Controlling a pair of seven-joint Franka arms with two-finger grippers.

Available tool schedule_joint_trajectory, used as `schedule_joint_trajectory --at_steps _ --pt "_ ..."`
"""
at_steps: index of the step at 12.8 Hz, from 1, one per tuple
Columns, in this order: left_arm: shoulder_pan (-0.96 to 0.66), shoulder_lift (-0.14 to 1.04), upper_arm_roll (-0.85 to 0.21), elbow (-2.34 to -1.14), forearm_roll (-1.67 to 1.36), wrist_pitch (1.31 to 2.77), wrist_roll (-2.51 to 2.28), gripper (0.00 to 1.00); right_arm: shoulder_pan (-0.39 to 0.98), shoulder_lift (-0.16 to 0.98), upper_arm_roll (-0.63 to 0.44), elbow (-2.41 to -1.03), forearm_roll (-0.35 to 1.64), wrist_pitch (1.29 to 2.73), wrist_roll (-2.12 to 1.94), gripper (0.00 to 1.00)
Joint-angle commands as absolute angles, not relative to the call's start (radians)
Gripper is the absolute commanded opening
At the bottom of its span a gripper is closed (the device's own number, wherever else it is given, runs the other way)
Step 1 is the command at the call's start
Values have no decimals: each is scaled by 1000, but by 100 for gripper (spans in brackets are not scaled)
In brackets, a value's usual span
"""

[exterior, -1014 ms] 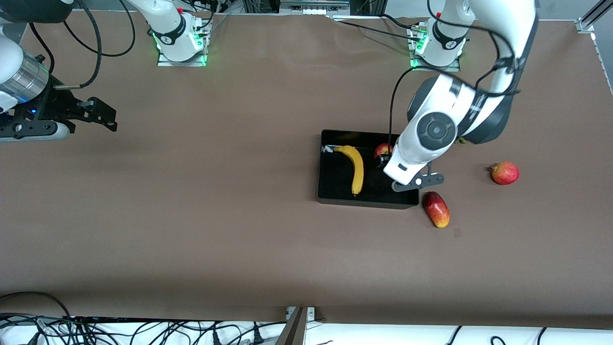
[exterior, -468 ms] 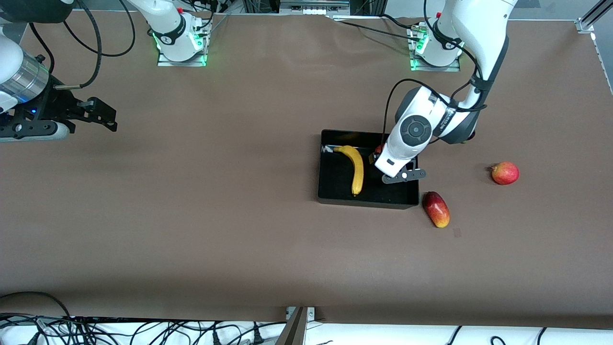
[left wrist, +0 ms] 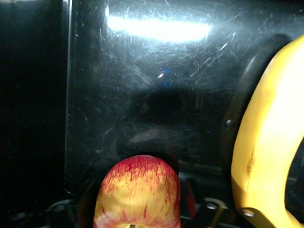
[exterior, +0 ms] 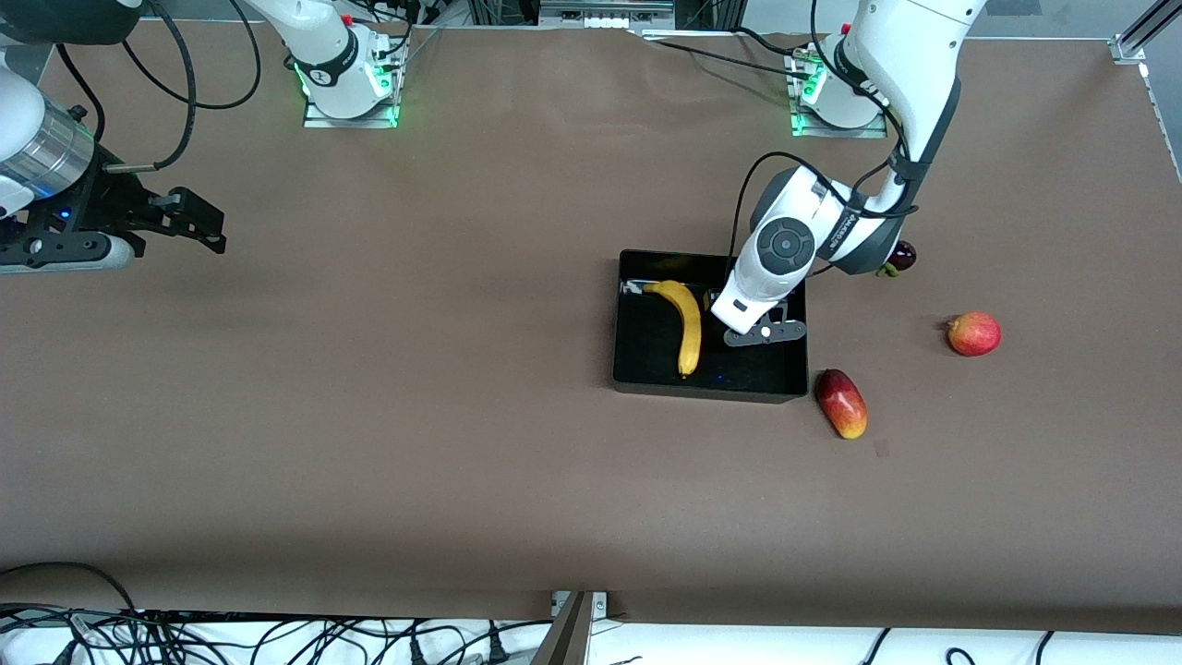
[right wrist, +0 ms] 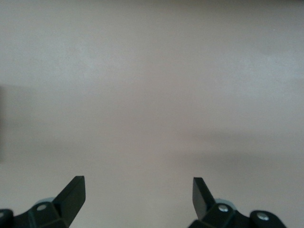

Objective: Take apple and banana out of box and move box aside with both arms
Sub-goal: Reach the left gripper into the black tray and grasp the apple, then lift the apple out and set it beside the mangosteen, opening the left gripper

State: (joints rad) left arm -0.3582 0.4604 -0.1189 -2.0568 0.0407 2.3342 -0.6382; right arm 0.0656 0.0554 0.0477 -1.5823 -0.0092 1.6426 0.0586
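The black box (exterior: 706, 392) lies toward the left arm's end of the table, with the yellow banana (exterior: 688, 323) lying in it. My left gripper (exterior: 717, 300) is down inside the box beside the banana, starting to close around the red apple with yellow streaks (left wrist: 137, 192). The left wrist view shows the apple low over the glossy box floor (left wrist: 142, 71), with the banana (left wrist: 270, 137) close beside it. In the front view the arm's wrist hides the apple. My right gripper (exterior: 211, 228) waits open and empty over bare table at the right arm's end, its tips (right wrist: 138, 190) wide apart.
An oblong red and yellow fruit (exterior: 840, 403) lies on the table by the box's corner nearest the front camera. A round red fruit (exterior: 973, 333) lies toward the left arm's end. A small dark fruit (exterior: 900, 256) lies by the left arm's elbow.
My left arm has come down into the box over the apple, toward the banana; its wrist now hides the apple in the front view. The right arm has not moved.
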Motion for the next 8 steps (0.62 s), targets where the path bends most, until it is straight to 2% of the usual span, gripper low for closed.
schedule_joint_trajectory --at_steps 1,2,5,8 --pt "-362 446 -114 -2069 63 2329 -653 26 52 55 57 -1572 -2 1643 58 100" --pt "-362 440 -114 -2060 63 2304 -657 23 52 55 57 -1572 -2 1643 58 100" --pt "-350 391 -112 -1991 63 2174 -637 23 52 55 57 -1572 -2 1643 58 100" --pt "-284 385 -112 -1791 63 1920 -528 26 52 55 57 -1572 -2 1643 58 100"
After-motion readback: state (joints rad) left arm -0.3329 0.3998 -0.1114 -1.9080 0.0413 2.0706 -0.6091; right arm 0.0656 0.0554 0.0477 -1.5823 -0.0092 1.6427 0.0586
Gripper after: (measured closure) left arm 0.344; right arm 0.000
